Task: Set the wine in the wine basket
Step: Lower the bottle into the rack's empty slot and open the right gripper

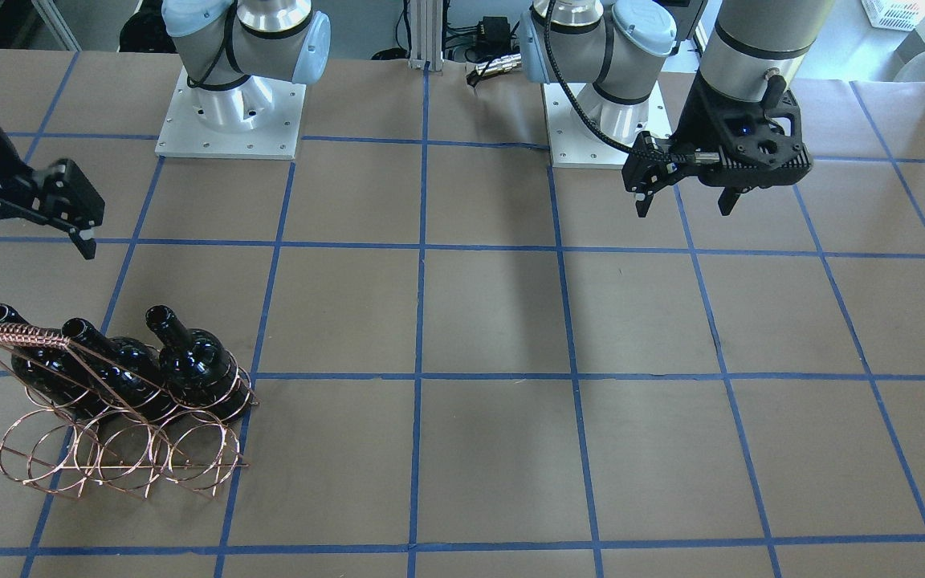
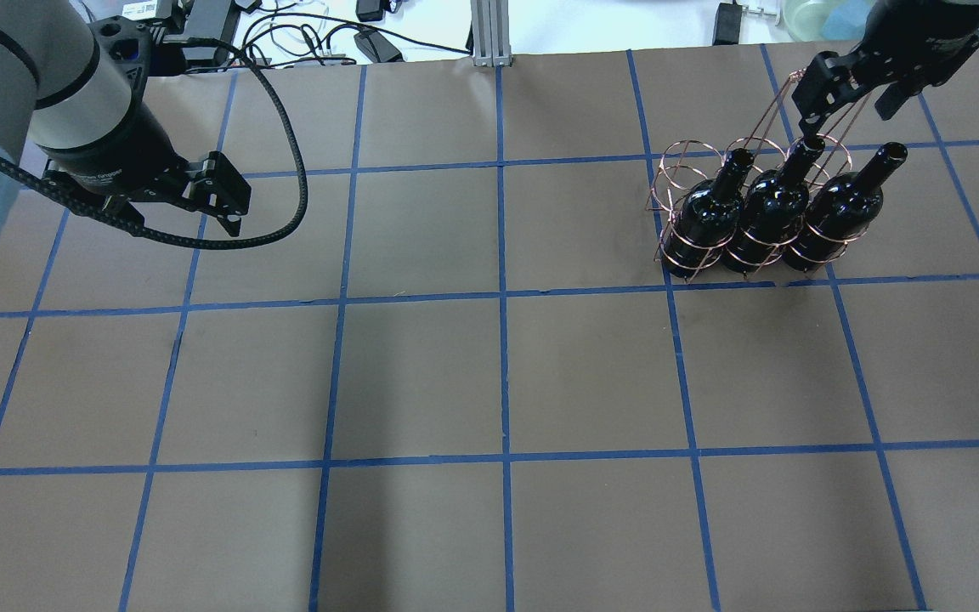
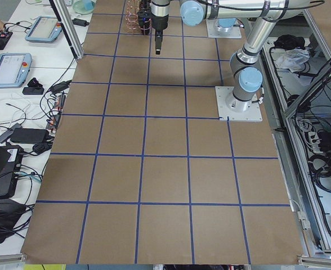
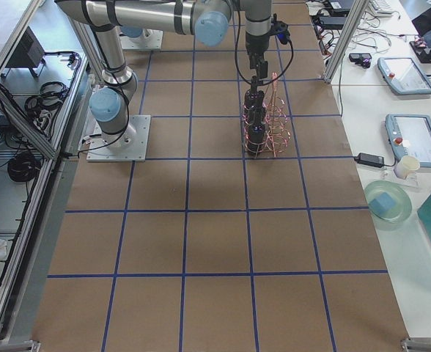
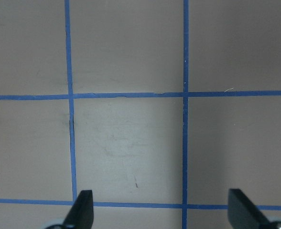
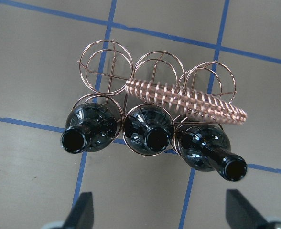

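The copper wire wine basket (image 2: 683, 167) stands at the table's far right, and also shows in the front view (image 1: 109, 457) and the right wrist view (image 6: 107, 62). Three glossy black wine bottles (image 2: 706, 217) (image 2: 770, 208) (image 2: 842, 204) fill its row nearer the robot; the far row of rings is empty. In the right wrist view the bottle on the right (image 6: 207, 148) leans outward. My right gripper (image 6: 162, 212) is open and empty above the bottles, near the slanted handle (image 6: 188, 98). My left gripper (image 2: 188, 223) is open and empty over bare table at the far left (image 5: 162, 210).
The table is brown paper with a blue tape grid (image 2: 502, 297). The two arm bases (image 1: 230, 112) (image 1: 599, 120) are bolted on at the robot's side. Cables and devices (image 2: 328, 38) lie beyond the far edge.
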You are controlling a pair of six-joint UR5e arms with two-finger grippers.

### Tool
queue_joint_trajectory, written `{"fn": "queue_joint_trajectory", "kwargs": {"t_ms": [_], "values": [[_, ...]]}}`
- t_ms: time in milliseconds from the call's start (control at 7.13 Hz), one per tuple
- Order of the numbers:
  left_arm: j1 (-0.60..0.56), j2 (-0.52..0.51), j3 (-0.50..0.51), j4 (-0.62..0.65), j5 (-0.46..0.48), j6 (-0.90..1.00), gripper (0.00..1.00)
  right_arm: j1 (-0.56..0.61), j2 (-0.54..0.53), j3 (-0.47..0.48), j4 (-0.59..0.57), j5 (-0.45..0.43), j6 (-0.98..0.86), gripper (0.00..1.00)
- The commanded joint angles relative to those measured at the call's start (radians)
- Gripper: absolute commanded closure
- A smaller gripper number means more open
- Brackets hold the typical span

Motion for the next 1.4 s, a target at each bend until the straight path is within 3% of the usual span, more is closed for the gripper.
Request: {"fn": "queue_joint_trajectory", "kwargs": {"t_ms": [0, 280, 421, 561, 841, 1262], "values": [[-0.001, 0.000, 0.000, 0.000, 0.002, 0.000, 0.00, 0.009, -0.121, -0.012, 0.096, 0.063, 0.095, 0.00], [-0.003, -0.015, 0.015, 0.000, 0.005, -0.015, 0.00, 0.093, -0.120, 0.000, 0.117, 0.097, 0.325, 0.00], [-0.022, -0.023, 0.037, -0.002, 0.005, -0.049, 0.00, 0.209, -0.114, 0.000, 0.102, 0.085, 0.490, 0.00], [-0.032, -0.040, 0.075, -0.011, 0.005, -0.054, 0.00, 0.265, -0.114, 0.003, 0.075, 0.079, 0.493, 0.00], [-0.032, -0.048, 0.092, -0.038, 0.000, -0.054, 0.00, 0.267, -0.120, 0.055, 0.038, 0.079, 0.376, 0.00], [-0.035, -0.045, 0.084, -0.038, 0.000, -0.052, 0.00, 0.267, -0.120, 0.061, 0.010, 0.075, 0.352, 0.00]]}}
